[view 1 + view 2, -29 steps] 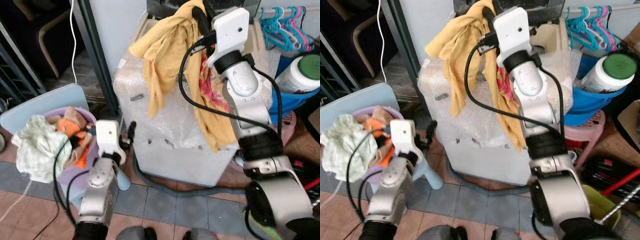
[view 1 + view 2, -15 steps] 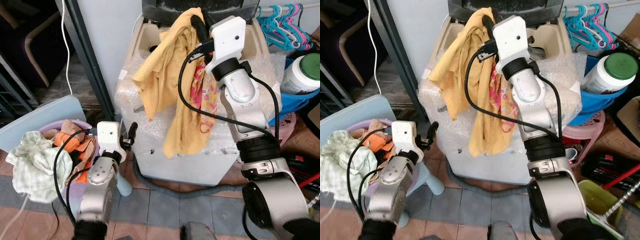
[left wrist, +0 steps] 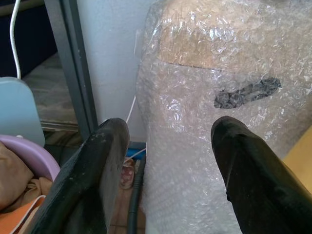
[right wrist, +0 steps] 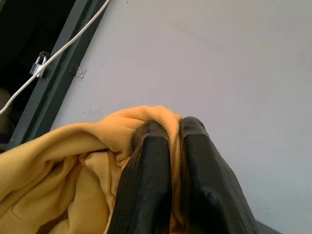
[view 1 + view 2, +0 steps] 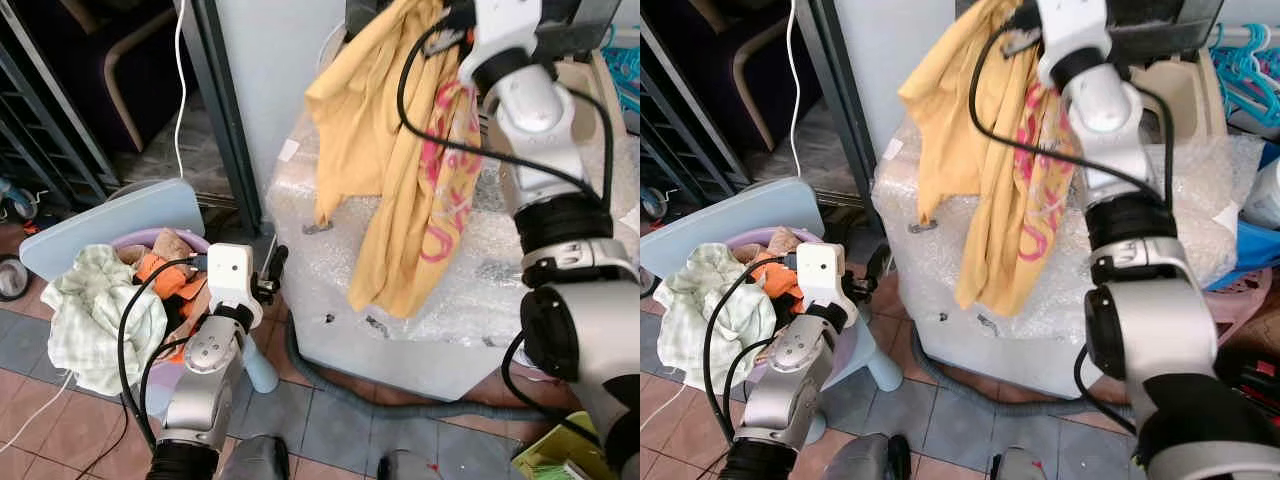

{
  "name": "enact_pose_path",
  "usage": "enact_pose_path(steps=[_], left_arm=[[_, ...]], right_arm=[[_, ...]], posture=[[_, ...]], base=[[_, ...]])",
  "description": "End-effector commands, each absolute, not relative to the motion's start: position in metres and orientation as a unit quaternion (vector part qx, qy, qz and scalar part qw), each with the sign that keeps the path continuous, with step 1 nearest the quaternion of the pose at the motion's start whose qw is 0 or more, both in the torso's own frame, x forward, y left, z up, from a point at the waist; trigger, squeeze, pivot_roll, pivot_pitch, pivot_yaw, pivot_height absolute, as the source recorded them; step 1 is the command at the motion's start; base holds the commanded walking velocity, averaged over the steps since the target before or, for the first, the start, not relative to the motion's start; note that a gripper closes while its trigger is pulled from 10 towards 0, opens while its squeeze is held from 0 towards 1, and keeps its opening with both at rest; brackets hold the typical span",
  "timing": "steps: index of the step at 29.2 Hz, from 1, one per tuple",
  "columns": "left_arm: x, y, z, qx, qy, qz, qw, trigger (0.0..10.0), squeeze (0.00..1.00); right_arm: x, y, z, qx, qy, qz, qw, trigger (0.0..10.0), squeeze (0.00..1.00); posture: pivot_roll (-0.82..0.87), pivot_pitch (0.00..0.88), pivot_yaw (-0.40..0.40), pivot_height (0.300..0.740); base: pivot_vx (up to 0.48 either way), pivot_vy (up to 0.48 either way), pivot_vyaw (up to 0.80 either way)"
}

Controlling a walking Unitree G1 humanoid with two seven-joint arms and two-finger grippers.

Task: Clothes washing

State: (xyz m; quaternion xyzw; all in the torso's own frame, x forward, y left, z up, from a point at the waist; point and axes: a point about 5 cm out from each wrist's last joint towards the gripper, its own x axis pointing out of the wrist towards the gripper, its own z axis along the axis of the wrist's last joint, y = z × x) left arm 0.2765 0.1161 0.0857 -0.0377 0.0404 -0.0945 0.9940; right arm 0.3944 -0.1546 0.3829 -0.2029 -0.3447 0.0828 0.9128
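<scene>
A bubble-wrapped washing machine [image 5: 470, 270] stands on the tiled floor, a lilac laundry basket [image 5: 150, 240] of clothes to its left. High above it, the right pincer [image 4: 168, 146] pinches a yellow garment [image 5: 390, 160] that hangs down the machine's front. The left pincer [image 3: 168, 161] is low beside the basket, fingers apart and empty.

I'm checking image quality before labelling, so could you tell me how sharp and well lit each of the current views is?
Eye views: evenly daylit and sharp, the yellow garment clear, the doorway at upper left dark. Left wrist view: the bubble wrap is crisp with small glints, the near fingers soft. Right wrist view: the fingers pinching yellow cloth are slightly blurred against a flat bright wall.
</scene>
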Motion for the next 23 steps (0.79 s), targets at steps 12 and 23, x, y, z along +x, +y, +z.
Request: enact_pose_path(steps=[12, 23], left_arm=[[0.269, 0.127, 0.087, -0.03, 0.036, -0.054, 0.997, 10.0, 0.0], [0.271, 0.124, 0.086, -0.027, 0.042, -0.066, 0.997, 10.0, 0.0]], right_arm=[[0.384, -0.182, 0.457, -0.223, -0.386, 0.008, 0.895, 10.0, 0.0], [0.417, -0.176, 0.297, -0.26, -0.122, 0.19, 0.939, 10.0, 1.0]], posture=[[0.03, 0.073, 0.002, 0.74], [0.01, 0.078, 0.022, 0.74]], base=[[0.0, 0.0, 0.0], [0.0, 0.0, 0.0]])
